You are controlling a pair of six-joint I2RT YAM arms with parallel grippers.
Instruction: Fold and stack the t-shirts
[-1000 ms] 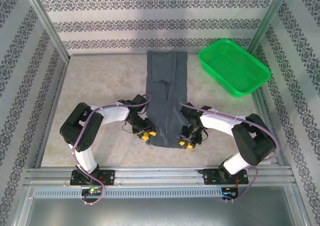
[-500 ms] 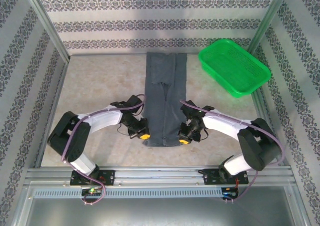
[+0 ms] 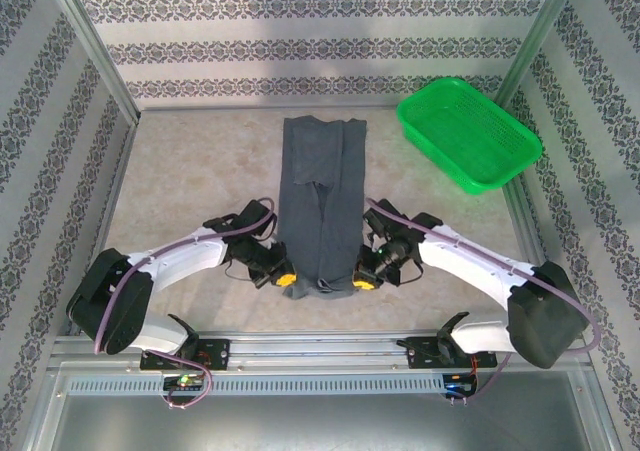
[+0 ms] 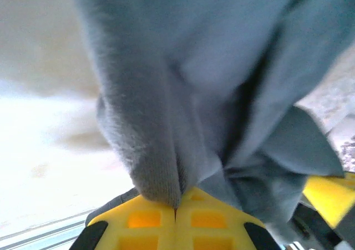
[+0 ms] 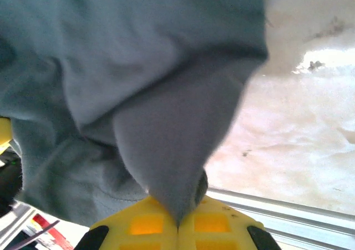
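Observation:
A dark slate-grey t-shirt [image 3: 320, 186], folded lengthwise into a narrow strip, runs from the back of the table toward the near edge. My left gripper [image 3: 285, 278] is shut on its near left corner, and my right gripper [image 3: 365, 281] is shut on its near right corner. In the left wrist view the yellow fingers of the left gripper [image 4: 177, 199] meet with grey fabric of the t-shirt [image 4: 211, 67] pinched between them. The right wrist view shows the right gripper [image 5: 178, 219] pinching a pointed fold of the t-shirt [image 5: 138, 67] the same way. The near hem bunches between the two grippers.
A green mesh basket [image 3: 468, 131] stands at the back right, a little apart from the shirt. Patterned walls enclose the table on three sides. A metal rail [image 3: 320, 346] runs along the near edge, just in front of both grippers.
Both grippers closed on the shirt's near corners and rose slightly. The shirt's far end slid a little toward me and the near hem gathered.

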